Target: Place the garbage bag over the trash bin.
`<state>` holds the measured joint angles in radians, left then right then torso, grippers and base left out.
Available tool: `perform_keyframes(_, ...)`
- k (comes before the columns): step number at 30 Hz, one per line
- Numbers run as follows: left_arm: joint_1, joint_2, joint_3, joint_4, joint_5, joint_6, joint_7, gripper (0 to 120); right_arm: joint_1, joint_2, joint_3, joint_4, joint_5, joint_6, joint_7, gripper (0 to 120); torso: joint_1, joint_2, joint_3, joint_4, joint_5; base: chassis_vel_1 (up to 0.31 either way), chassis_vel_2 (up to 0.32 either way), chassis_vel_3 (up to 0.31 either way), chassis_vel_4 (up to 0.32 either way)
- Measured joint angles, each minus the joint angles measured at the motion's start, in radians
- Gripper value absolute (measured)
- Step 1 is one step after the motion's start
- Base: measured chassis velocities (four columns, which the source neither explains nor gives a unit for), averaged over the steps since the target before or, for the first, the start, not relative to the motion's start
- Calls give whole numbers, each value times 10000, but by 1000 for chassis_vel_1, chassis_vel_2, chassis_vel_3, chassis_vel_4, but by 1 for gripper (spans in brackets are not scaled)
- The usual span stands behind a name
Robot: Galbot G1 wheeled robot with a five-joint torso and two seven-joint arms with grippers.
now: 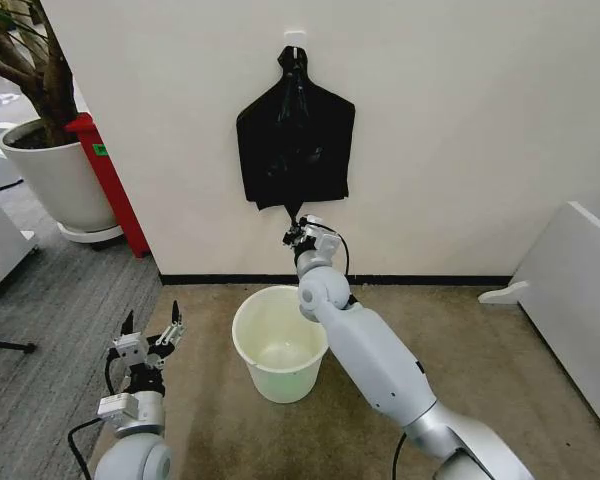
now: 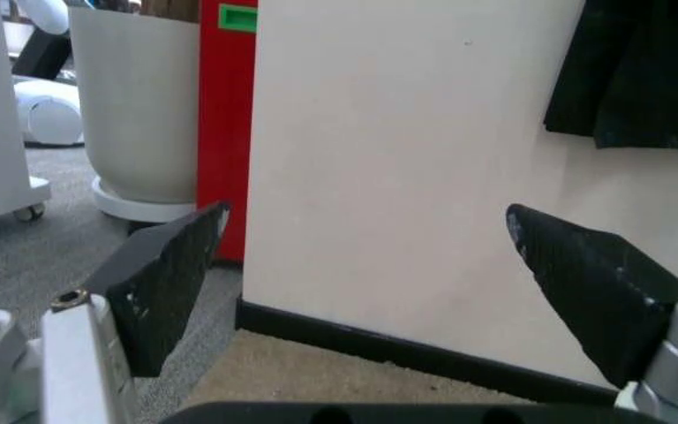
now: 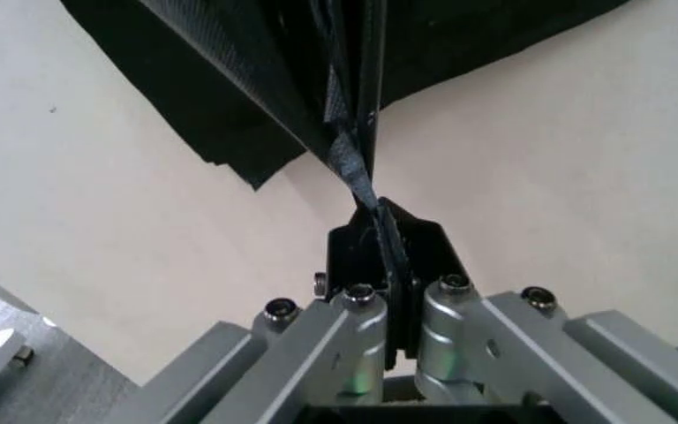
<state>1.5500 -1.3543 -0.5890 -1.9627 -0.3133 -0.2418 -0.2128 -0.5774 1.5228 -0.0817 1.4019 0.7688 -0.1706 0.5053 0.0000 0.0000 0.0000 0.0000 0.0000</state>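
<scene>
Head view: right gripper (image 1: 298,236) pinched shut on bottom tip of garbage bag (image 1: 296,140) hanging from wall hook (image 1: 294,38), likely to tug it free. Trash bin (image 1: 279,343) on floor just below. Left gripper (image 1: 152,334) idle near-left, fingers spread.

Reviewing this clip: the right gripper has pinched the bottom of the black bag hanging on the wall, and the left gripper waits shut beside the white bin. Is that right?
Not quite. The left gripper is open, not shut: the left wrist view shows its jaws spread wide apart. The rest holds: the right gripper pinches the bottom of the garbage bag hanging on the wall, with the trash bin below.
</scene>
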Motion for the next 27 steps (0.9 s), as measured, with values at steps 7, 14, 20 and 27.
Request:
perform_keyframes(7, -2, -22, 12, 15, 34, -6, 4, 91, -108, -13, -3, -14, -101, -1, 11, 0, 0, 0, 0, 0, 0, 0, 0, 0, 0)
perform_keyframes(14, -8, -27, 24, 20, 65, -12, 6, 91, -186, -135, -18, 252, -177, -217, 135, 0, 0, 0, 0, 0, 0, 0, 0, 0, 0)
perform_keyframes(20, -18, -1, 24, 14, 67, -14, 6, 91, -399, -219, 41, 1063, -500, -511, 364, 10, 0, 0, 0, 0, 0, 0, 0, 0, 0)
perform_keyframes(27, -35, 6, 27, 10, 67, -11, 6, 91, -477, -463, 136, 2062, -870, -725, 500, 29, 0, 0, 0, 0, 0, 0, 0, 0, 0)
